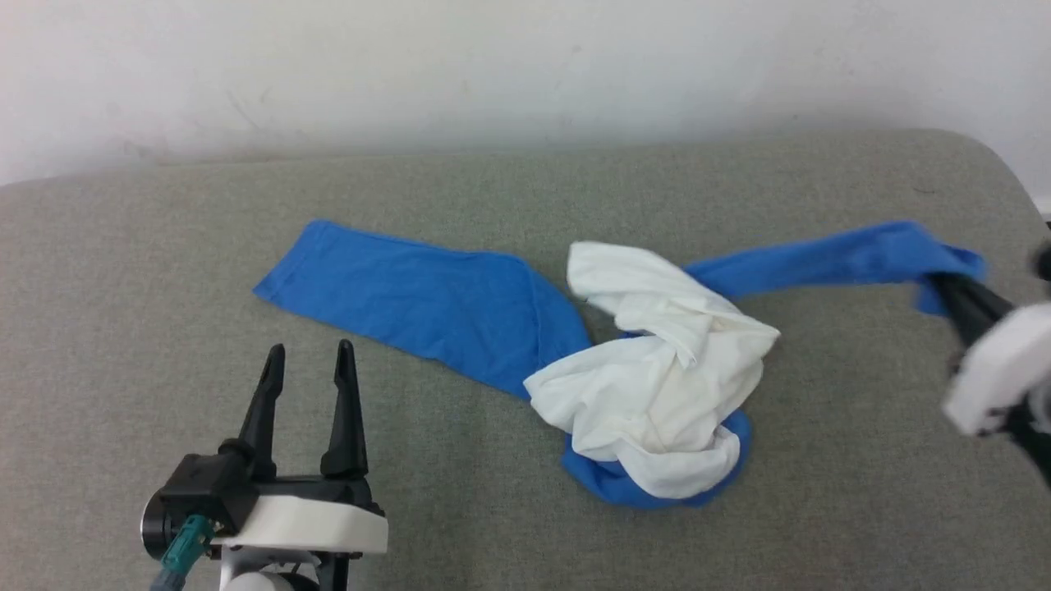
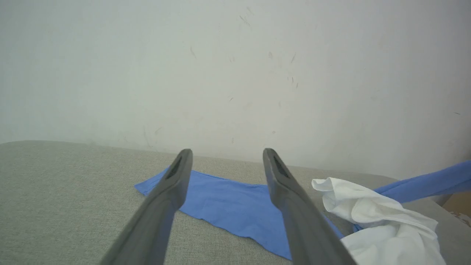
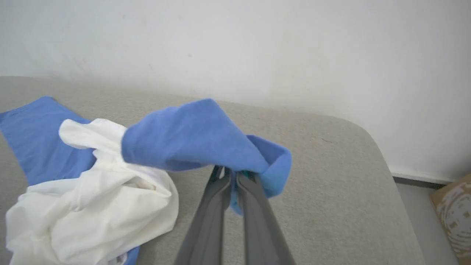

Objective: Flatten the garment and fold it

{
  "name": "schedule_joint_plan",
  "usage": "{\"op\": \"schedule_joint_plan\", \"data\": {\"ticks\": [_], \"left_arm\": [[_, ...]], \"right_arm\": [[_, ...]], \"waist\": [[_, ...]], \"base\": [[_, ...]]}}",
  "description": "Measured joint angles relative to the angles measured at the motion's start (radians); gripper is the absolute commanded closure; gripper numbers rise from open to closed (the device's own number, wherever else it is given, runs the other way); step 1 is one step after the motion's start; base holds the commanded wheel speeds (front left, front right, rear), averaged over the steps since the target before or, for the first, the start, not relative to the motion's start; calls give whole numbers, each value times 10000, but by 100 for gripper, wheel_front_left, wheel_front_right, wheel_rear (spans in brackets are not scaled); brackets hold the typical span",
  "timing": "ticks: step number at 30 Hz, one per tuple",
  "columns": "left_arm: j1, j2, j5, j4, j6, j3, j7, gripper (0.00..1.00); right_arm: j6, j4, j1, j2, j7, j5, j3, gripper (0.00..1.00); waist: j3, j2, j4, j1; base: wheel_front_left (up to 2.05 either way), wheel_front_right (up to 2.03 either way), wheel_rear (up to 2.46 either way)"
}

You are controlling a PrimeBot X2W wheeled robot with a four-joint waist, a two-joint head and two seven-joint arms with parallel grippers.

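The garment (image 1: 657,386) lies crumpled on the grey cushion (image 1: 123,328), its white body bunched in the middle. One blue sleeve (image 1: 410,295) lies flat to the left. The other blue sleeve (image 1: 837,258) stretches right, lifted off the surface. My right gripper (image 1: 940,287) is shut on that sleeve's end; the right wrist view shows the blue cloth (image 3: 206,140) pinched between the closed fingers of the right gripper (image 3: 232,173). My left gripper (image 1: 310,357) stands open at the lower left, short of the flat sleeve (image 2: 228,206), with nothing inside the left gripper (image 2: 226,158).
A pale wall (image 1: 525,66) runs behind the cushion. The cushion's rounded right edge (image 3: 382,162) drops to the floor, where a cardboard box (image 3: 454,206) stands. Bare cushion lies in front of the garment.
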Motion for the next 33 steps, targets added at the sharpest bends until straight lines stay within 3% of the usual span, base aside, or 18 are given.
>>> {"op": "schedule_joint_plan", "data": {"ticks": [9,13,16,17,18,26,29,33], "left_arm": [[-152,-4,-31,102,79,-81,0,0],[-152,-6,-31,150,81,-65,0,0],[-152,-4,-25,167,81,10,0,0],[-151,-4,-13,174,81,44,0,0],[-151,-2,-8,190,81,65,0,0],[-151,-4,8,324,79,171,0,0],[-150,-6,17,334,77,196,0,0],[-147,-6,17,330,77,215,0,0]], "right_arm": [[0,3475,1195,514,-535,-345,-4851,100],[0,4725,1520,729,-1223,-1375,-7035,100],[0,5175,1504,965,-1766,-2314,-8031,100],[0,5219,1476,1126,-1902,-2545,-8107,69],[0,5231,1396,1340,-2096,-2692,-8167,0],[0,4119,820,2318,-3672,-3384,-7891,0],[-2,3509,742,2531,-3290,-3306,-7047,0],[0,2765,750,2589,-2006,-2775,-5333,0]], "waist": [[326,0,187,0],[395,0,311,0],[424,0,312,-1],[422,0,286,-1],[420,0,254,-2],[244,0,37,-1],[181,0,-38,-1],[137,0,-127,-1]], "base": [[0,0,0],[0,0,0],[0,0,0],[0,0,0],[0,0,0],[0,0,0],[0,0,0],[0,0,0]]}}
